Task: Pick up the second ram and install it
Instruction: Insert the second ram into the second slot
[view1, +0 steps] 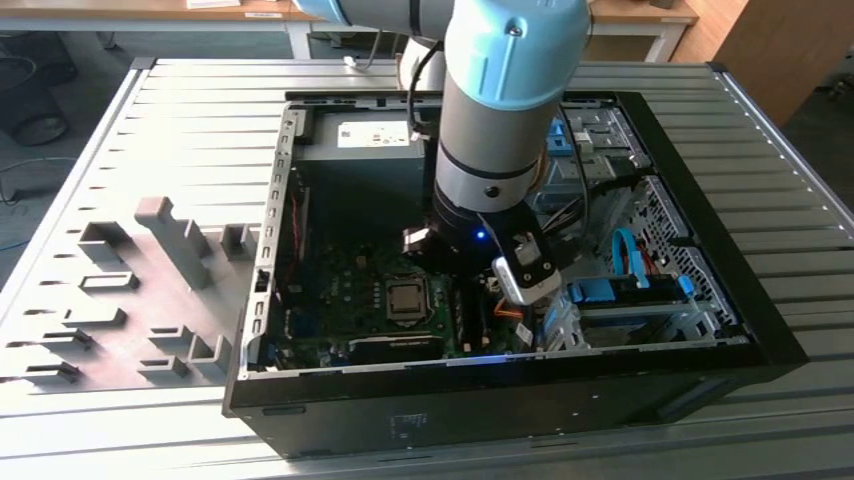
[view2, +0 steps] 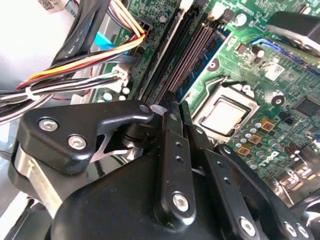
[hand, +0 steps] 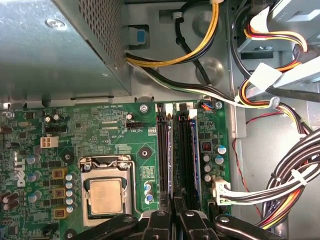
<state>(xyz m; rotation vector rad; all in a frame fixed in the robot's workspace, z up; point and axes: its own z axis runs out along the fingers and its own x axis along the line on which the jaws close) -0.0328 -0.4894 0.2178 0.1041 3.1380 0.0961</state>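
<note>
gripper over ram slots, inside open pc case

gripper (hand: 172, 220) low over the memory slots (hand: 175, 150) beside the cpu socket (hand: 106, 192); fingers (view2: 172, 150) drawn close together over a slot. can't tell if the second ram sits between them or is already seated, though a blue board is clearly visible by the fingers. judging by pose: at the install/press stage, seating unconfirmed

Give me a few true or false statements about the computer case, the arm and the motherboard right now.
1. The case lies open on a slatted metal table. True.
2. The gripper is down at the memory slots. True.
3. The processor is covered by a fan. False: its bare metal top shows in both wrist views.
4. The arm is parked outside the case. False: it reaches down into it.
5. Bundled wires run beside the motherboard. True.
</note>
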